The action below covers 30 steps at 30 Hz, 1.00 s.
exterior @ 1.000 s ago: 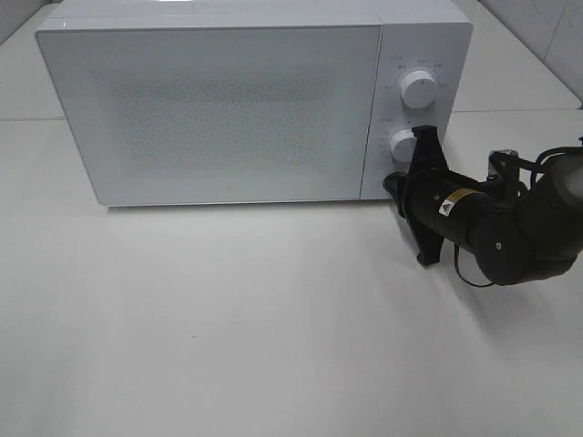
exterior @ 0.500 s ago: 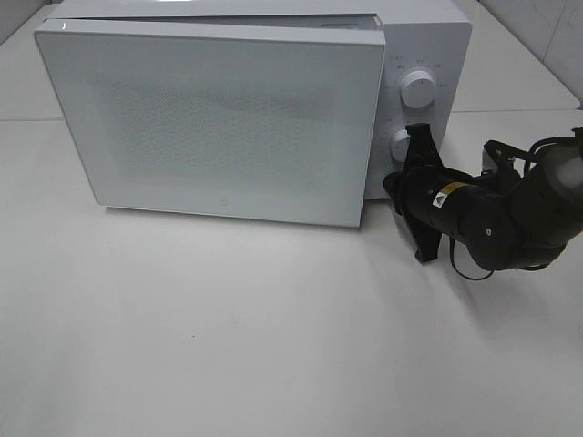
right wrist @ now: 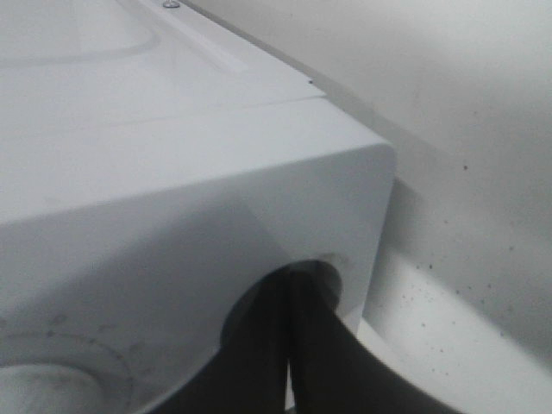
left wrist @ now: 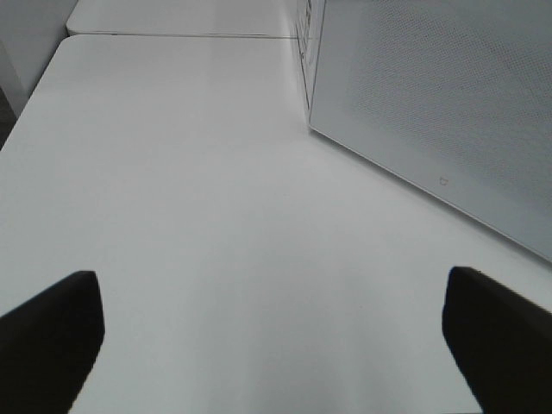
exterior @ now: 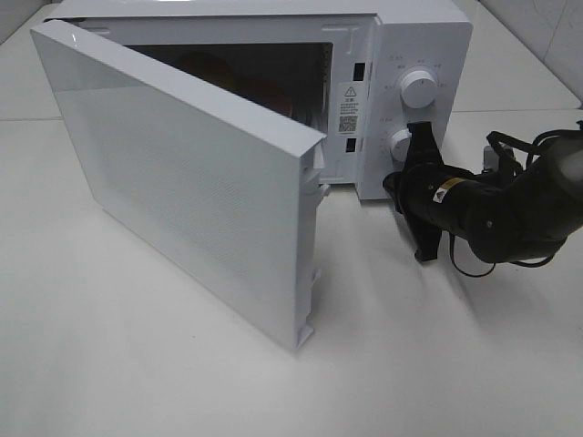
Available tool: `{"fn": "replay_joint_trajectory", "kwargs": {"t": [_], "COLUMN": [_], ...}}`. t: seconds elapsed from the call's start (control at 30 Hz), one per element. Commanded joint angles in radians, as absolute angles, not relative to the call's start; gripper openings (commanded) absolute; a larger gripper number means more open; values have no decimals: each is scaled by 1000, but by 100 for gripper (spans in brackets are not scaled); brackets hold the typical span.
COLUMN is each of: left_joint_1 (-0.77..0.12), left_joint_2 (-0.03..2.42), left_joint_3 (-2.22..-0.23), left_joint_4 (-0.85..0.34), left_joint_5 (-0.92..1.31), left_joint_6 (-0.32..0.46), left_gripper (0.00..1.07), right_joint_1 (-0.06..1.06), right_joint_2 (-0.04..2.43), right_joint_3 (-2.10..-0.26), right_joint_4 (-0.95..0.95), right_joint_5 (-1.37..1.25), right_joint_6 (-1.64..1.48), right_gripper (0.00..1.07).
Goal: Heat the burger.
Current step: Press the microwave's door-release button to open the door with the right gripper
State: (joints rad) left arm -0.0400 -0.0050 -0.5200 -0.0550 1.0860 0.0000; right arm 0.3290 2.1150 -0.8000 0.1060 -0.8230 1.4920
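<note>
Standing ajar, the white box-shaped microwave door [exterior: 182, 173] suggests heating unstarted. Right end effector [exterior: 393, 182] pressed together at panel [exterior: 414, 118], left end effector [left wrist: 276, 345] spread.

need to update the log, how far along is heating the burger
Done: the microwave door stands open. In hand: the shut right gripper is at the recessed button below the knobs; the open left gripper hangs over the table. A tan dome inside is likely the burger. Left: shutting the door and setting the knobs, unless it is heated already.
</note>
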Motion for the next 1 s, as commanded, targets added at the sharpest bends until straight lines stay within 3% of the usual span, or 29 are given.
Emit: {"fn": "replay_joint_trajectory", "kwargs": {"t": [0.03,1.0], "left_joint_1": [-46,-46], "left_joint_2": [-10,-10], "left_joint_3": [-516,-516], "left_joint_4": [-58,-58], "left_joint_5": [1072,1072], "left_joint_6": [0,0], "left_gripper": [100,100], "right_joint_1": [315,409], "right_joint_2": [2073,2070], "right_joint_3": [-844,-762], "right_joint_4": [149,291], "right_joint_5": [-967,-871], "right_joint_6": [1494,1428], "right_gripper": [0,0]}}
